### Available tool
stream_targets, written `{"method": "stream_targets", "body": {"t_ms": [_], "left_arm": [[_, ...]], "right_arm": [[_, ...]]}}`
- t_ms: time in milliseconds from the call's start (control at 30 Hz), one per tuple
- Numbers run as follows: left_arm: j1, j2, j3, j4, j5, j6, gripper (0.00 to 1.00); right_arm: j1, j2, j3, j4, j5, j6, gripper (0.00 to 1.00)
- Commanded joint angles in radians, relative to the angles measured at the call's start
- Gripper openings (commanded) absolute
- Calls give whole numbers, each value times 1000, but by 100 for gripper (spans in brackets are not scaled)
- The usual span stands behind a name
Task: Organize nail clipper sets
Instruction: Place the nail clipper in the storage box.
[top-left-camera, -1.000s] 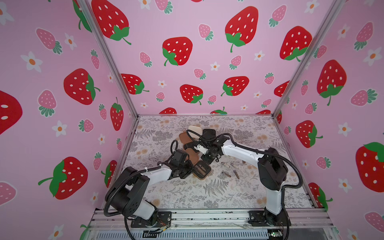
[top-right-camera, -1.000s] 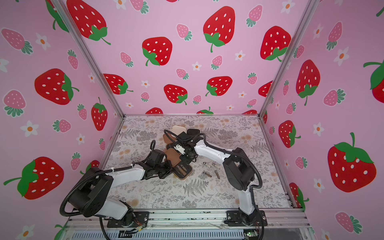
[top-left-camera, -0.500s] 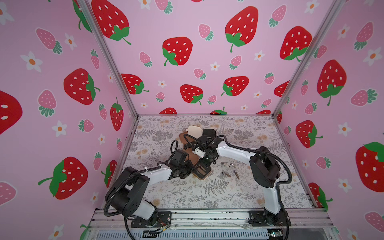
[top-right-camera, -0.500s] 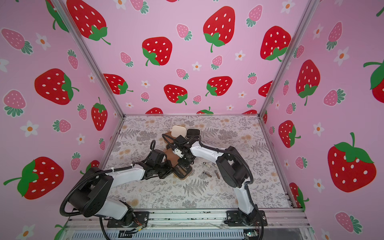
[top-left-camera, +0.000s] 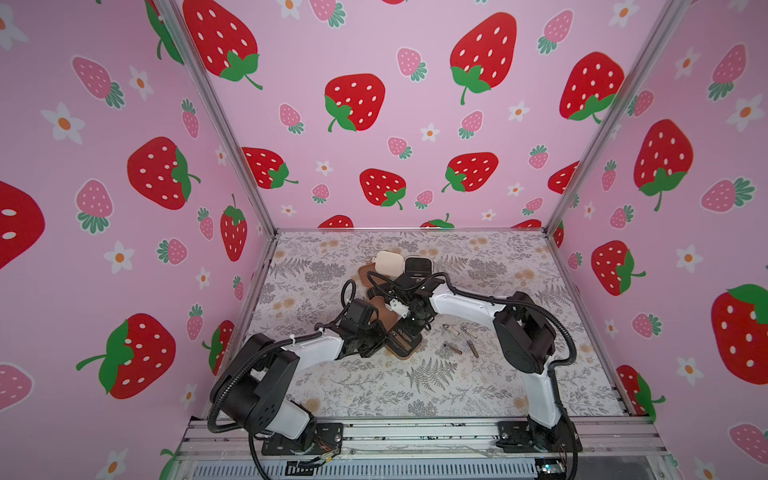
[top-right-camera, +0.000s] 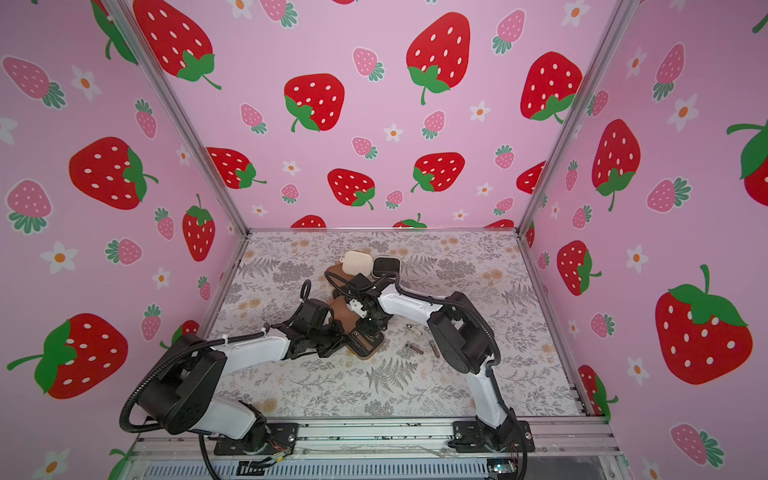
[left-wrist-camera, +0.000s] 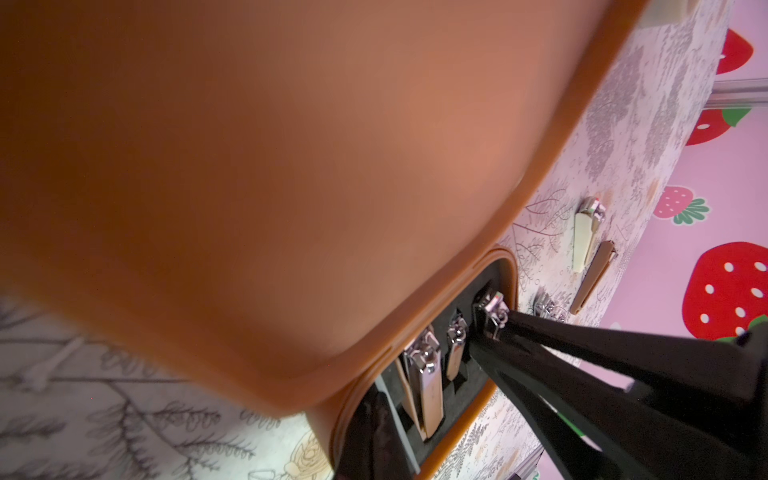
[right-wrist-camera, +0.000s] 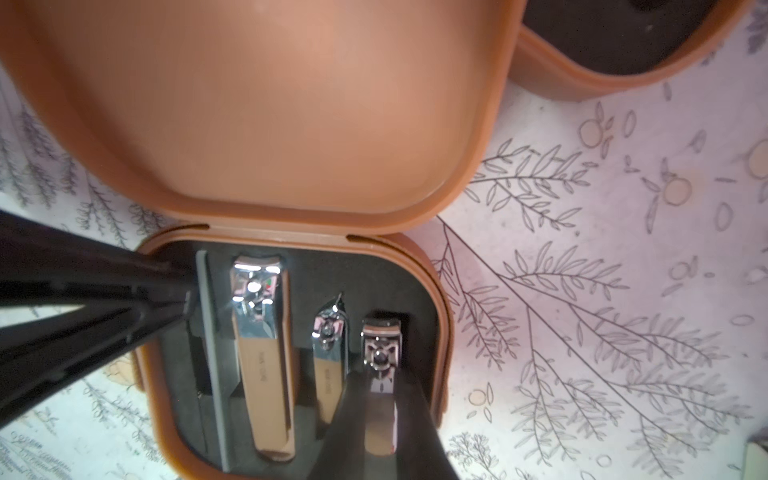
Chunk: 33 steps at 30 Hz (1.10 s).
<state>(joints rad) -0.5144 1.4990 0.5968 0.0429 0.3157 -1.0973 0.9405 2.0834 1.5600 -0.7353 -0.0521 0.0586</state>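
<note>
Brown case (right-wrist-camera: 270, 116) lies open, lower left; we see right hand (right-wrist-camera: 378, 374) clamping small clipper (right-wrist-camera: 379, 336), left hand (right-wrist-camera: 183, 299) fully closed.

**Browns and bronze on a fern print**

Brown on the open case (right-wrist-camera: 266, 104), black on its insert (right-wrist-camera: 374, 274). Silver head, rose-bronze lever on the small nail clipper (right-wrist-camera: 379, 353). Black lining in the cream-shelled case (top-left-camera: 390, 262) near the back edge. Grey ferns, tan blossoms on the white table cover (top-left-camera: 374, 386). Red strawberries on pink walls (top-left-camera: 365, 41).
</note>
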Motion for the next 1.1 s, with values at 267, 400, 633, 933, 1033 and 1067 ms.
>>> {"method": "stream_targets", "body": {"t_ms": [267,400,633,933,1033,1067], "left_arm": [[-6,16,-38,-113,-15,-9,0],[-6,14,-39,-113,-14,-9,0],[-6,7,-45,-113,-17,-10,0],[-4,6,-43,-113,-14,-3,0],[-4,9,-39,-113,-10,-2,0],[-4,10,-39,-113,-10,-1,0]], "right_arm": [[13,59,-8,-146,167,31,13],[12,80,-20,-160,185,58,13],[11,107,-58,-162,190,91,13],[-1,148,-128,-103,152,102,12],[-10,175,-145,-80,150,110,12],[-12,182,-149,-72,150,112,12]]}}
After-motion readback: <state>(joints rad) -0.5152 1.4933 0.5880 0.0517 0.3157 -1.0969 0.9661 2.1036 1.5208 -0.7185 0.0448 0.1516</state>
